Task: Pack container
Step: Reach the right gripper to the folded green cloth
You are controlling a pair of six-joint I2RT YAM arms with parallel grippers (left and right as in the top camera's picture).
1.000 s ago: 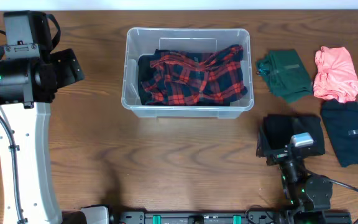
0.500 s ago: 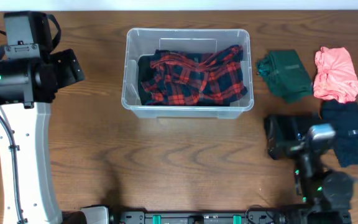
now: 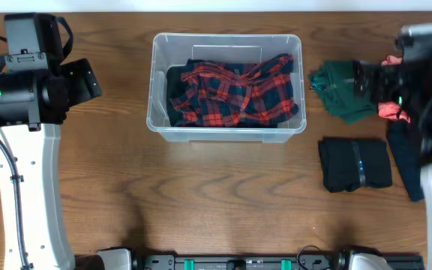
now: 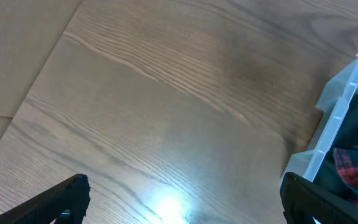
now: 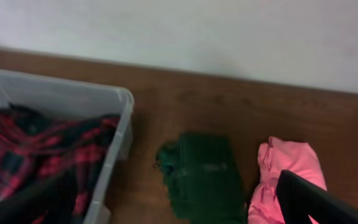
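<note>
Container (image 3: 226, 136): clear plastic tub, rectangular, rounded corners, thick rim. It is set at the rear middle of the wood-grain table (image 3: 201, 195) and filled with crumpled red-and-navy plaid cloth (image 3: 235, 94). To its right are laid a green garment (image 3: 345, 91) and a pink garment (image 5: 289, 169). A folded black garment (image 3: 355, 165) is shown overhead only. Left hand (image 4: 182, 202): fingers held wide apart over bare table. Right hand (image 5: 173, 199): fingers spread, nothing gripped.
</note>
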